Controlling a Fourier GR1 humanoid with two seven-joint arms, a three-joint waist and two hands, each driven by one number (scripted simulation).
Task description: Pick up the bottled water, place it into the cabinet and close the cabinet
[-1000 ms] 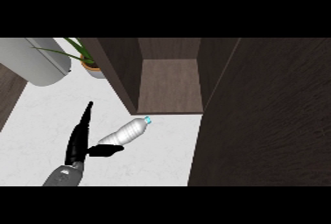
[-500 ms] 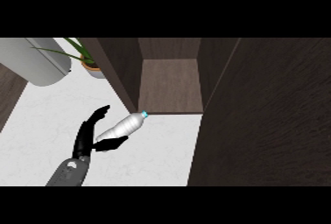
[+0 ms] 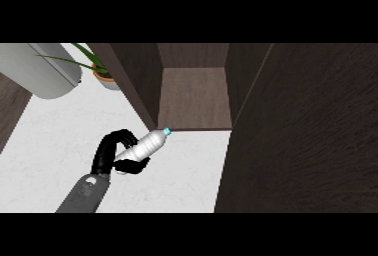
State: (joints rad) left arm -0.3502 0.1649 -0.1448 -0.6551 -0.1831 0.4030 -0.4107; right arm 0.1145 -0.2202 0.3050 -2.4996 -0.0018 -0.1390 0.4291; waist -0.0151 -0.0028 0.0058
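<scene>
The bottled water [image 3: 146,145], clear with a light blue cap, lies tilted with its cap pointing up and right, just short of the front edge of the open cabinet's shelf [image 3: 196,100]. My left hand [image 3: 109,154] is shut on the bottle's lower half, fingers curled over it from the left and the thumb under it. The grey forearm [image 3: 85,195] comes in from the lower left. My right hand does not show.
The cabinet's dark wood door [image 3: 303,135] stands open and fills the right side. A potted plant [image 3: 103,75] and a rounded white appliance [image 3: 44,70] sit at the back left. The white counter [image 3: 52,145] spreads out to the left of my hand.
My left hand went from straight fingers beside the bottle to curled around it. The bottle has shifted up and right, and its cap now lies near the shelf's front edge.
</scene>
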